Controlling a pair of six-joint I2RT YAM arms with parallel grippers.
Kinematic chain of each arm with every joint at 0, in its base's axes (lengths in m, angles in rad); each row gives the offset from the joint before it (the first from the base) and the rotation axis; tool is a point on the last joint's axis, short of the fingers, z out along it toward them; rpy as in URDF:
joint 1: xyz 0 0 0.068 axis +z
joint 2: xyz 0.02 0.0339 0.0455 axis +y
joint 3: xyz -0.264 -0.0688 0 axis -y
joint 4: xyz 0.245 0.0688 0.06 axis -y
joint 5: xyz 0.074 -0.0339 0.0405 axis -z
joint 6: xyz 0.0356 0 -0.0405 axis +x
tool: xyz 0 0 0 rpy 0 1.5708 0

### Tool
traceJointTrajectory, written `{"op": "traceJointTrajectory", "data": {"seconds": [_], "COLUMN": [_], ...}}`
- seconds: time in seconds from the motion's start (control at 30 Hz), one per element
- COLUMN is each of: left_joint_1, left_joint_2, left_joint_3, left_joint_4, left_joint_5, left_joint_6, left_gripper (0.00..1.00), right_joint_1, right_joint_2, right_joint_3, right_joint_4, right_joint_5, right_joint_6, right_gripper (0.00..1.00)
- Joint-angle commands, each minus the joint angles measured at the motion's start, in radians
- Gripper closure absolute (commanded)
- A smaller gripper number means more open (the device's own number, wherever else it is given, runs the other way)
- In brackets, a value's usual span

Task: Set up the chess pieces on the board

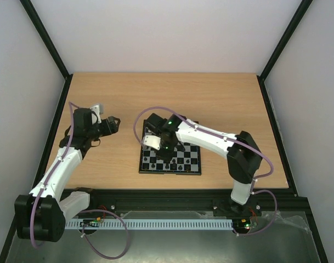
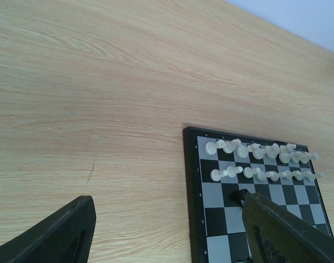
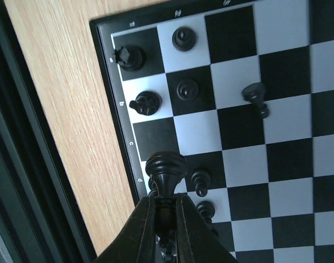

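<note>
The board (image 1: 190, 167) lies at the table's near middle. It also shows in the left wrist view (image 2: 193, 181) and the right wrist view (image 3: 109, 82). Two rows of white chess pieces (image 2: 260, 161) stand at its far side. Several black pieces (image 3: 180, 63) stand near the near rim; one black piece (image 3: 255, 97) leans further in. My right gripper (image 3: 165, 216) is shut on a black piece (image 3: 165, 170), held above the middle of the board's near side. My left gripper (image 1: 113, 125) is open and empty over bare wood left of the board.
The table's black front rail (image 1: 172, 193) runs just below the board. Black frame posts (image 1: 43, 38) and white walls close the sides and back. Purple cables (image 1: 142, 123) loop off both arms.
</note>
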Motion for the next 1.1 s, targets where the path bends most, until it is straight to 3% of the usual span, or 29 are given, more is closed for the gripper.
{"op": "traceJointTrajectory", "data": {"seconds": [0.0, 0.93, 1.07], "left_joint_1": [0.018, 0.021, 0.021], "left_joint_2": [-0.042, -0.056, -0.056], "left_joint_3": [-0.007, -0.014, -0.015], "left_joint_4": [-0.004, -0.006, -0.004], "left_joint_5": [0.011, 0.022, 0.027], "left_joint_6": [0.028, 0.033, 0.033], "left_gripper": [0.24, 0.23, 0.24], "right_joint_1": [0.048, 0.081, 0.081], "right_joint_2": [0.077, 0.236, 0.243], "right_joint_3": [0.045, 0.094, 0.094], "right_joint_4": [-0.137, -0.134, -0.129], "right_joint_5": [0.099, 0.102, 0.103], "right_joint_6": [-0.018, 0.006, 0.009], "right_gripper": [0.96, 0.96, 0.90]}}
